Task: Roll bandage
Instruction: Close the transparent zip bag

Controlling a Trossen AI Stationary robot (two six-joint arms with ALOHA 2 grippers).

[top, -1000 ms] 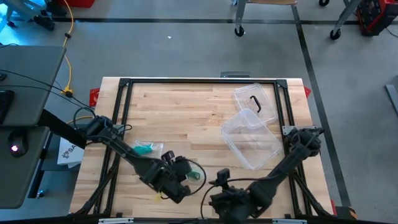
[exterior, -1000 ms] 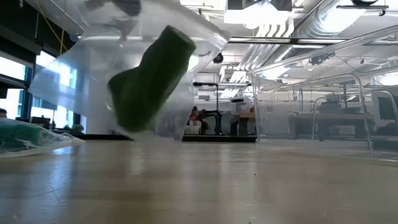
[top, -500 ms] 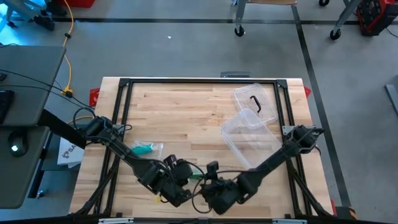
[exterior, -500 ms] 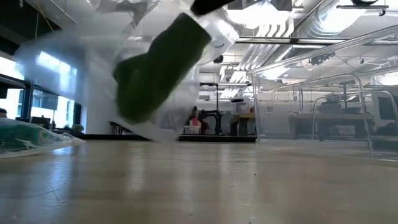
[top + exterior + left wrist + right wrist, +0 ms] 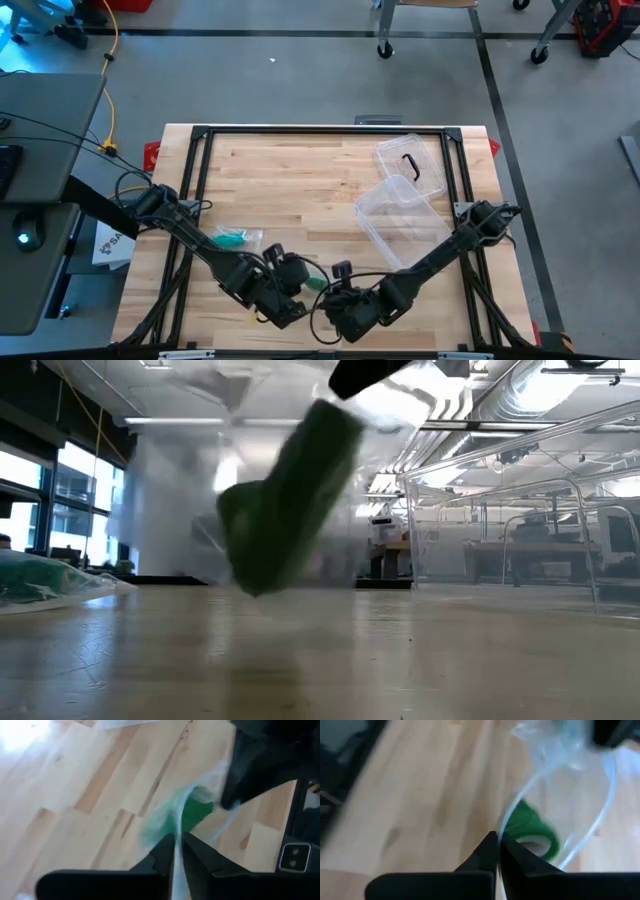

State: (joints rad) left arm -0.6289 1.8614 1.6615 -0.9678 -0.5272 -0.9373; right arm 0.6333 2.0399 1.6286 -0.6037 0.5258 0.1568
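Both grippers now pinching the bag holding the green bandage roll

Left gripper (image 5: 175, 851) clamps one edge of the clear plastic bag (image 5: 570, 780); right gripper (image 5: 496, 851), wide open a second ago, has just shut on the opposite edge. I see the green bandage roll (image 5: 290, 500) inside, lifted off the table (image 5: 300, 180) at its front, so I judge letting go with the left gripper comes next

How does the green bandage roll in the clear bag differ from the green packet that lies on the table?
The green bandage roll hangs above the wood in a clear bag pinched by the left gripper and the right gripper; the green packet lies flat on the table, untouched. The roll looks darker green; the packet is paler, more teal. Both are wrapped in clear plastic.
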